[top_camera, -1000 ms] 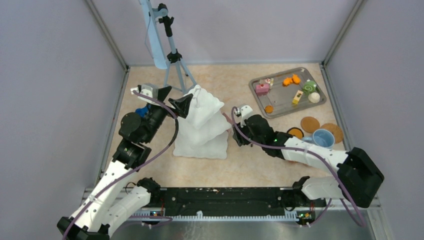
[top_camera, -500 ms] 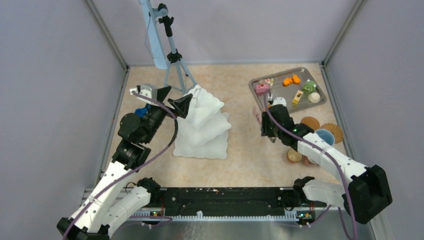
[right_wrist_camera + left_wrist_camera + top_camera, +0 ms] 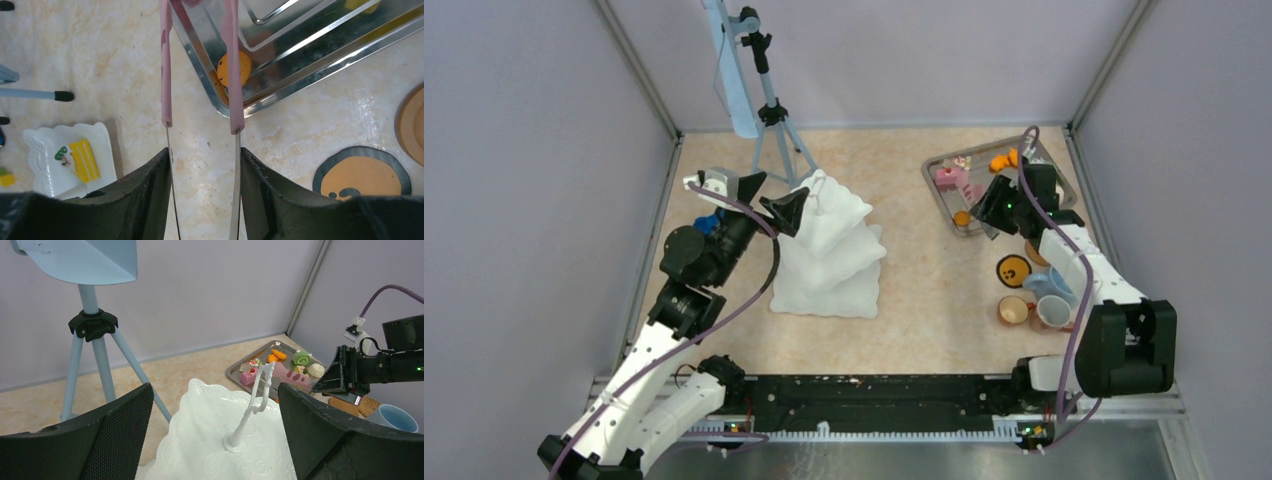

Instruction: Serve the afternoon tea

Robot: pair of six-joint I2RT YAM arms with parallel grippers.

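Observation:
A steel tray (image 3: 936,190) at the back right holds pastries: a pink cake (image 3: 946,177), orange pieces (image 3: 1000,161) and a round orange cookie (image 3: 244,65). My right gripper (image 3: 994,205) hovers over the tray's near edge, shut on the pink tongs (image 3: 165,75), whose tips reach past the cookie. A yellow cake slice (image 3: 84,160) lies on a lower tier of the white tiered stand (image 3: 834,250). My left gripper (image 3: 215,430) hangs open above the stand's top plate, short of its handle (image 3: 255,400). An orange-brown mug (image 3: 1013,311) and a whitish-pink mug (image 3: 1052,313) stand near the right arm.
A blue mug (image 3: 1046,283), a black-and-orange coaster (image 3: 1013,269) and a brown coaster (image 3: 412,125) lie between the tray and the mugs. A blue tripod (image 3: 769,110) stands behind the stand. A blue toy car (image 3: 707,222) shows by the left arm.
My right arm has swung from beside the stand across to the tray, carrying the tongs. That uncovered the mugs. The left arm has not moved.

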